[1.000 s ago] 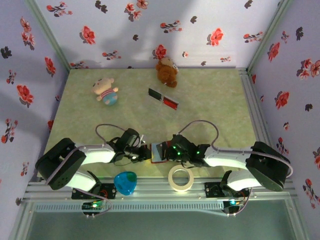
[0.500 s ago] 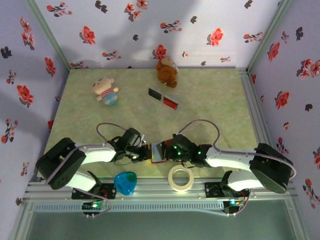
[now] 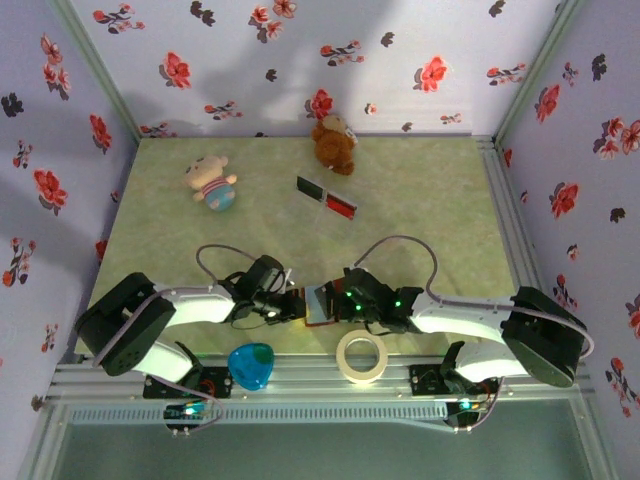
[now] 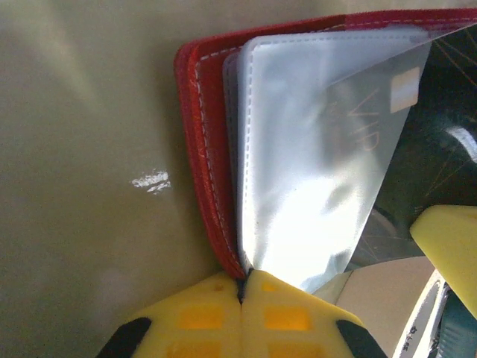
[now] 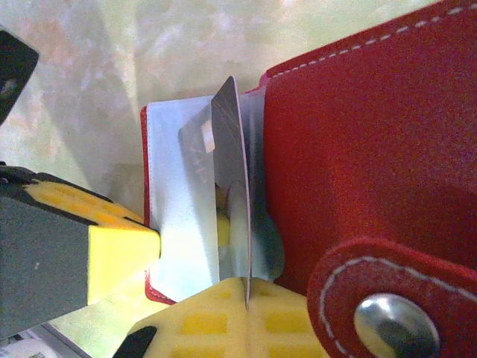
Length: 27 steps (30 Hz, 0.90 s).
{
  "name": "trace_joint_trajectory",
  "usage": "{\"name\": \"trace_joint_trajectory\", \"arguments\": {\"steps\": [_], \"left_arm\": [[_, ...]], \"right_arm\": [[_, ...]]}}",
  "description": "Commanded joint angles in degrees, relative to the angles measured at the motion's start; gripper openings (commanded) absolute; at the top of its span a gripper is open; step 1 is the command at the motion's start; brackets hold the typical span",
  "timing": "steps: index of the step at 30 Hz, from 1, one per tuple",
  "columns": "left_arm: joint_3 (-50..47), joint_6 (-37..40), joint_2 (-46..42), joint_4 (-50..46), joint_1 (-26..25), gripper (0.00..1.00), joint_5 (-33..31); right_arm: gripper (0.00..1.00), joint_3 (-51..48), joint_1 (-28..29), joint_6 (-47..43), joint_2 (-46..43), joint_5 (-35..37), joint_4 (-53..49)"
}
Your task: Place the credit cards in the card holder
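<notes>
The red card holder (image 3: 316, 304) lies open near the table's front edge, between my two grippers. My left gripper (image 4: 242, 287) is shut on the corner of the holder (image 4: 205, 149), where the red cover meets a clear sleeve. My right gripper (image 5: 247, 292) is shut on a dark credit card (image 5: 232, 171) that stands edge-on, its far end inside a sleeve of the holder (image 5: 358, 149). In the left wrist view that card (image 4: 440, 112) shows through the clear plastic. Two more credit cards (image 3: 327, 197), one dark and one red, lie at the table's back middle.
A blue heart-shaped object (image 3: 250, 365) and a roll of tape (image 3: 362, 356) sit on the front rail, just in front of the grippers. Two plush toys (image 3: 212, 182) (image 3: 333, 145) lie at the back. Flowered walls close the table on three sides.
The left gripper has edged slightly to the right with the holder's corner. Its grip is unchanged; the right gripper has closed a little further.
</notes>
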Motion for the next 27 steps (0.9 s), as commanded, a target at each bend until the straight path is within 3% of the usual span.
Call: {"name": "trace_joint_trajectory", "arguments": {"steps": [1, 9, 18, 27], "left_arm": [[-1.3, 0.6, 2.6, -6.6, -1.8, 0.0, -2.4], [-0.5, 0.5, 2.4, -7.6, -2.2, 0.0, -2.7], [0.3, -0.7, 3.2, -6.9, -3.5, 0.0, -3.1], [0.1, -1.2, 3.1, -6.9, -3.9, 0.0, -3.7]], "right_arm": [[0.0, -0.7, 0.4, -2.6, 0.1, 3.3, -4.8], [0.0, -0.6, 0.3, -4.0, 0.0, 4.4, -5.6], [0.02, -5.4, 0.4, 5.2, 1.6, -1.4, 7.3], [0.06, -6.6, 0.2, 9.0, 5.5, -6.7, 15.5]]}}
